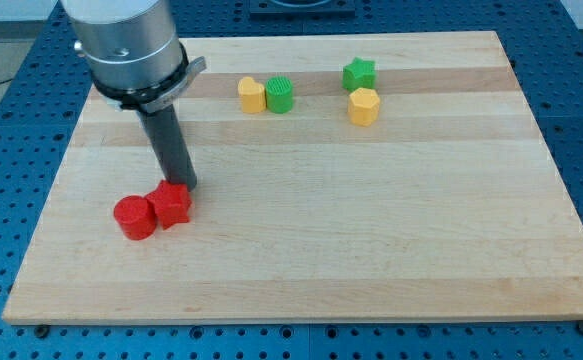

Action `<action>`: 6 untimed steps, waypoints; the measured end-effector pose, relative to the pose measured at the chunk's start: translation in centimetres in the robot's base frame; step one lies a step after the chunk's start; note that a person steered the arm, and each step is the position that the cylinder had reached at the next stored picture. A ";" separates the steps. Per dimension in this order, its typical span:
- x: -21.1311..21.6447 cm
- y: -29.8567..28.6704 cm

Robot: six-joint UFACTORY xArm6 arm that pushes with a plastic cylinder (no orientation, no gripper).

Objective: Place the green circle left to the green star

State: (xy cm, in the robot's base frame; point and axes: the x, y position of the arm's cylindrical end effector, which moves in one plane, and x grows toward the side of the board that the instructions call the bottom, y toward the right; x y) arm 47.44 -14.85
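The green circle [280, 94] sits near the view's top, touching a yellow block [252, 95] on its left. The green star [359, 73] lies further to the view's right, near the top edge of the board, with a gap between it and the circle. My tip [183, 186] is at the view's lower left, far from both green blocks, right at the top edge of a red block [172, 204].
A red cylinder [133, 217] touches the red block on its left. A yellow hexagon-like block [364, 105] sits just below the green star. The wooden board [371, 240] lies on a blue perforated table.
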 end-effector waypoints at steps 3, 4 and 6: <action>-2.8 3.8; -6.8 4.5; -12.0 7.3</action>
State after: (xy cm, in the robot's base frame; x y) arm 35.45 -7.50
